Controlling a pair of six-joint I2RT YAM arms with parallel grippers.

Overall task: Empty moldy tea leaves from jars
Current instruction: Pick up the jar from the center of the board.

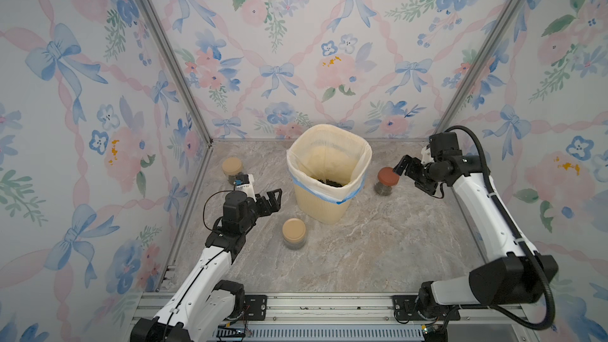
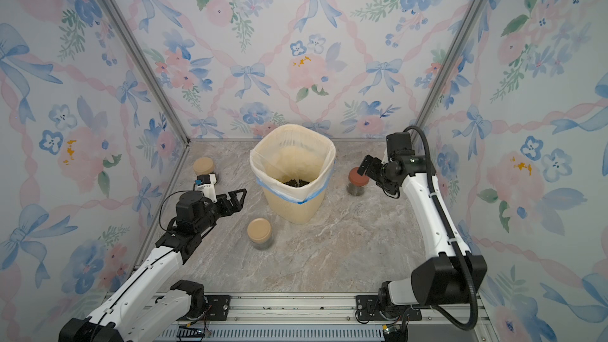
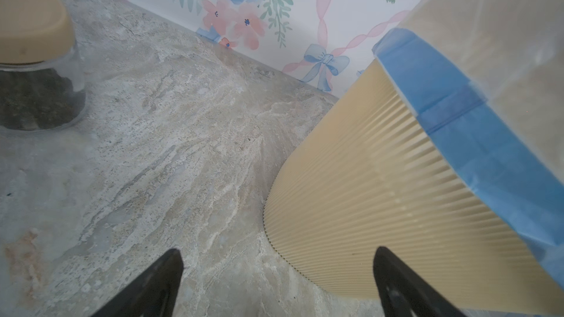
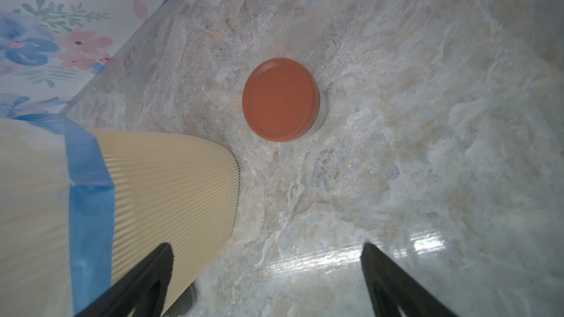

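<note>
Left gripper [image 3: 278,251]: fingers wide apart, held nothing. Right gripper [image 4: 265,247]: fingers likewise wide apart, hung near the red-lidded jar [image 4: 280,99], gripped nothing; jar stood free.

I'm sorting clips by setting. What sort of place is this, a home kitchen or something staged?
Probably a staged robot test cell, not a home: floral wallpaper panels in an aluminium frame, a marble-look tabletop, and a left arm and right arm mounted on a metal rail.
</note>
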